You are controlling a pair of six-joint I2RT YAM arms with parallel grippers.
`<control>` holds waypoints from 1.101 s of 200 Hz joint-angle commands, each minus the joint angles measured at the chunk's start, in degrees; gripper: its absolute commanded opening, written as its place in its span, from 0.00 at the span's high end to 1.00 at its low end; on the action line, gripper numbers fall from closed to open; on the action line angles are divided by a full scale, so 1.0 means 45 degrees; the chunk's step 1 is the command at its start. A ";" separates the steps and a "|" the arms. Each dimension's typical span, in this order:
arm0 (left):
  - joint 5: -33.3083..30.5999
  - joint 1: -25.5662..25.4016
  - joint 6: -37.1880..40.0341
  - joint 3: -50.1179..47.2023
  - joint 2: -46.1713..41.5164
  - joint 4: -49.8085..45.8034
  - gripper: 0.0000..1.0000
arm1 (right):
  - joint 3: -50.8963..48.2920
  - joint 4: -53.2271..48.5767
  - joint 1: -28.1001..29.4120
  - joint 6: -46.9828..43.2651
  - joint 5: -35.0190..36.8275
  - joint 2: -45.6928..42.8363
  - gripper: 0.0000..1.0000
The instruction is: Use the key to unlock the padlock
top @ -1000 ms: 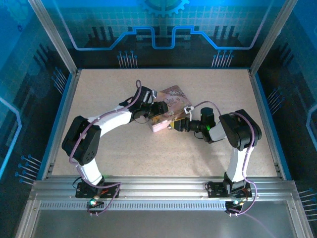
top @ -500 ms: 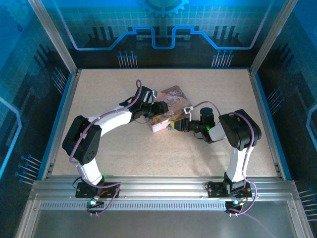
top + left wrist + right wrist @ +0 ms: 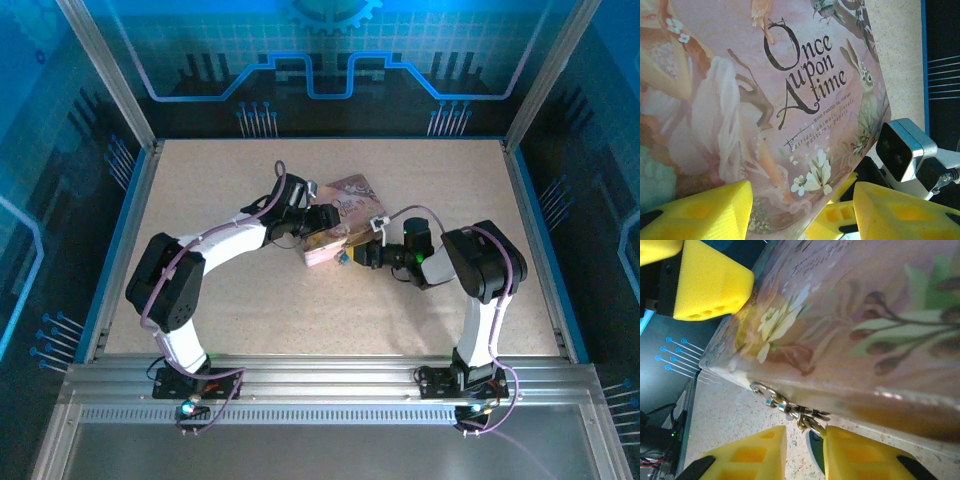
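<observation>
— Well, what is the right pincer (image 3: 806,440) closing on?

— Its two yellow fingers stand almost together, with only a narrow slit between them. The padlock (image 3: 815,452) hangs in that slit, a small dark blue-green lump just above the counter (image 3: 730,425). A short string of little metal rings (image 3: 785,407) runs from it up to the lower edge of the pink tin (image 3: 865,315).

— And the arm behind it?

— Seen from above, the right arm (image 3: 480,270) goes up from its base, folds at the elbow and lies low. Its forearm points left, so the pincer meets the near edge of the tin.

— What about the left pincer (image 3: 802,192)?

— Half open. Its fingers stand on either side of one corner of the tin, and the painted lid reading "Once upon a time" lies between them. From the right wrist, one of those fingers (image 3: 710,287) rests against the tin's end wall. Whether the pair actually squeezes the tin, I can't tell.

— And that arm?

— The left arm (image 3: 215,245) stretches up and to the right from its base, forearm long and nearly straight, wrist at the tin's left end. The two pincers are close together at the tin, near the middle of the counter.
</observation>
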 commanded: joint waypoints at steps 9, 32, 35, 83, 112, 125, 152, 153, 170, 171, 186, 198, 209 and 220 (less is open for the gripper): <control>0.0142 -0.0069 -0.0255 0.0057 0.0277 -0.0009 0.44 | 0.0113 -0.0288 0.0149 -0.0195 -0.0473 -0.0174 0.85; 0.0086 -0.0081 -0.0249 0.0014 0.0260 -0.0020 0.44 | 0.0156 -0.0392 0.0135 -0.0178 -0.0411 -0.0192 0.94; 0.0093 -0.0086 -0.0237 0.0013 0.0261 -0.0016 0.44 | 0.0132 -0.0377 0.0130 -0.0167 -0.0391 -0.0191 0.95; 0.0044 -0.0084 -0.0236 -0.0273 0.0199 -0.0033 0.44 | -0.0046 -0.0001 0.0049 0.0467 0.0092 -0.0401 1.00; 0.0025 -0.0089 -0.0350 -0.0692 0.0024 0.0024 0.44 | -0.0240 0.0563 0.0045 0.1391 0.0627 -0.0502 1.00; -0.0018 -0.0127 -0.0428 -0.0930 -0.0117 0.0052 0.44 | -0.0339 0.0727 0.0051 0.1823 0.0952 -0.0605 1.00; -0.0092 -0.0248 -0.0618 -0.1483 -0.0370 0.0229 0.43 | -0.0591 0.0915 0.0056 0.2717 0.1648 -0.0909 1.00; -0.0092 -0.0247 -0.0632 -0.1506 -0.0381 0.0238 0.43 | -0.0594 0.0916 0.0054 0.2744 0.1665 -0.0913 1.00; -0.0072 -0.0367 -0.0810 -0.1768 -0.0506 0.0325 0.43 | -0.0734 0.0909 0.0053 0.3342 0.2100 -0.1099 1.00; -0.0072 -0.0375 -0.0816 -0.1776 -0.0517 0.0335 0.43 | -0.0743 0.0903 0.0052 0.3379 0.2116 -0.1095 1.00; -0.0122 -0.0509 -0.0955 -0.1918 -0.0661 0.0333 0.43 | -0.0781 0.0668 0.0047 0.3959 0.2465 -0.1210 1.00; -0.0151 -0.0611 -0.1063 -0.1998 -0.0742 0.0381 0.42 | -0.0882 0.0842 0.0086 0.4319 0.2650 -0.1248 1.00; -0.0151 -0.0685 -0.1170 -0.2058 -0.0799 0.0385 0.42 | -0.0937 0.0967 0.0103 0.4610 0.2855 -0.1310 1.00; -0.0166 -0.0786 -0.1266 -0.2087 -0.0839 0.0419 0.41 | -0.1006 0.1048 0.0125 0.4862 0.3050 -0.1407 1.00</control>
